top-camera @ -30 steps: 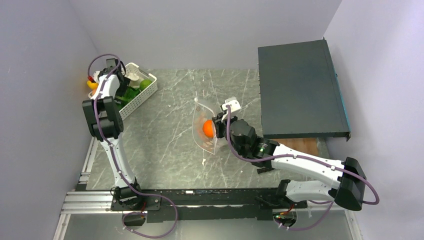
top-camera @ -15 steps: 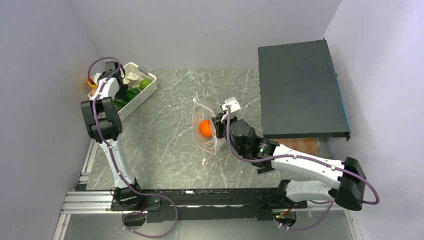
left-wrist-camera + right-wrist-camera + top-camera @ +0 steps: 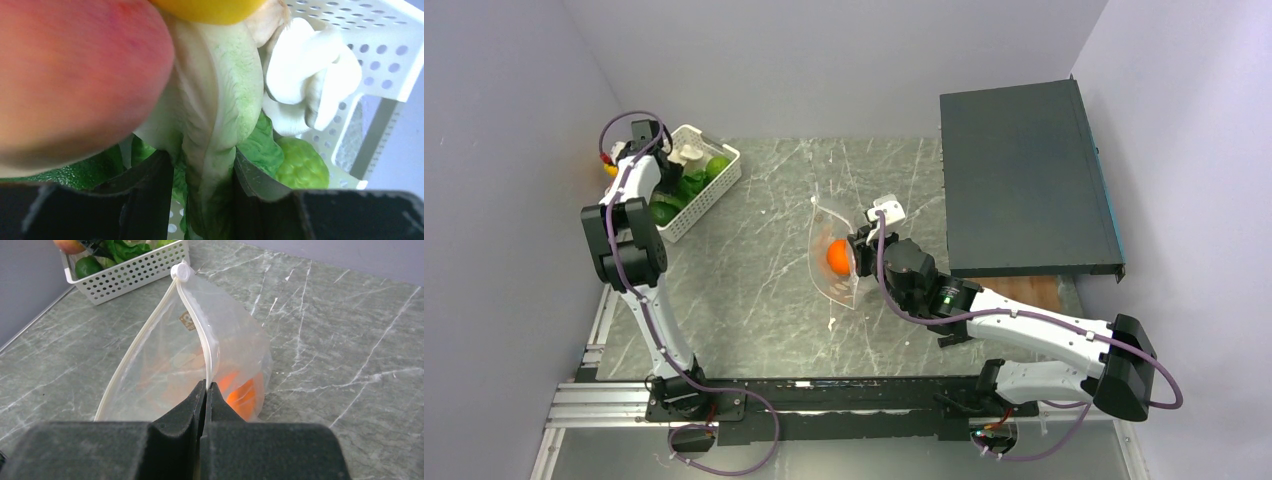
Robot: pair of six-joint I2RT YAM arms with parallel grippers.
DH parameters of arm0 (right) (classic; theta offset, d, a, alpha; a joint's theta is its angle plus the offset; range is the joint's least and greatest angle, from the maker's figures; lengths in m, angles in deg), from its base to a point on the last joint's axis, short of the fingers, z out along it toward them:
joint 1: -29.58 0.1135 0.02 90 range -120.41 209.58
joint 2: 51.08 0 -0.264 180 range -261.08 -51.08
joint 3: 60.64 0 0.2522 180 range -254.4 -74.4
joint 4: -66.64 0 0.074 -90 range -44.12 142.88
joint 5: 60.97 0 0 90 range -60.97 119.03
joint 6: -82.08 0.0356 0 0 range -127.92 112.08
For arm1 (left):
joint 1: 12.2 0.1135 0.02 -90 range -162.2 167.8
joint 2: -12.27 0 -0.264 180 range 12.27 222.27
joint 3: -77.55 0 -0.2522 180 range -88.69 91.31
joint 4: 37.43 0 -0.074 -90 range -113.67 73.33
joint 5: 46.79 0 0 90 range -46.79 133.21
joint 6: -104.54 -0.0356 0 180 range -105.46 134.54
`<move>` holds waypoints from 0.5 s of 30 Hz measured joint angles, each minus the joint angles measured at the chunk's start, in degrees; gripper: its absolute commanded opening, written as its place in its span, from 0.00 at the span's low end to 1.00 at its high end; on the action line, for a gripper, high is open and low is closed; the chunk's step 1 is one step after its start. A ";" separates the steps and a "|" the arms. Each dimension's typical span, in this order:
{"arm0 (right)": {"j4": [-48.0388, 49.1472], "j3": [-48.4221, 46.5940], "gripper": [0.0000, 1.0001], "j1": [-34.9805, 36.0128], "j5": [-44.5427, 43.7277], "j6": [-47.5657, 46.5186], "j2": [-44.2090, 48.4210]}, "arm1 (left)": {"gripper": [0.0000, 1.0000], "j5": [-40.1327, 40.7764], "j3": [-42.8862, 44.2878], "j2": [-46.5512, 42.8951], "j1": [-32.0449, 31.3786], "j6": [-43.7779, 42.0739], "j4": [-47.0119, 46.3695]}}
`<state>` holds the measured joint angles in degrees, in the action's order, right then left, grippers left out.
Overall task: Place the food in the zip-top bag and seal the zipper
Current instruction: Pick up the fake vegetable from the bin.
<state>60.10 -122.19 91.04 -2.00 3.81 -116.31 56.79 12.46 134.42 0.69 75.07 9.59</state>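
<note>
My left gripper [image 3: 202, 195] is down in the white basket [image 3: 696, 195], shut on the pale stalk of the leafy lettuce [image 3: 215, 115]. Around it lie a red-orange fruit [image 3: 70, 75], a yellow citrus [image 3: 210, 6], pale mushrooms [image 3: 310, 75] and a bumpy green fruit [image 3: 302, 162]. The clear zip-top bag [image 3: 165, 365] stands open mid-table with an orange fruit [image 3: 839, 256] inside. Pinching the whitish zipper rim [image 3: 202, 340] on its near side, my right gripper [image 3: 206, 390] is shut and holds the mouth open. The slider [image 3: 180, 271] sits at the far end.
A large dark flat case [image 3: 1024, 180] fills the back right of the table. The basket stands at the back left against the wall [image 3: 514, 150]. Grey marble tabletop [image 3: 754, 260] lies between basket and bag.
My left gripper has closed from wide open onto the lettuce stalk, and its arm has shifted slightly over the basket. The right arm and bag have stayed still.
</note>
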 measured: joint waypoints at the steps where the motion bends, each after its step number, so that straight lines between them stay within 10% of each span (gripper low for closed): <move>1: 0.00 0.00 0.00 0.00 0.00 0.00 0.00 | 0.30 -0.28 -0.17 -0.48 -0.20 0.04 -0.04; 15: 0.00 0.00 0.00 0.00 0.04 0.04 0.90 | 0.29 -3.02 -0.31 -4.15 -2.34 0.28 -0.52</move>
<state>60.10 -122.19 91.04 -1.95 3.85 -115.42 53.78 12.15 130.26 -1.65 75.36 9.06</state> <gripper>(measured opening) 0.009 0.421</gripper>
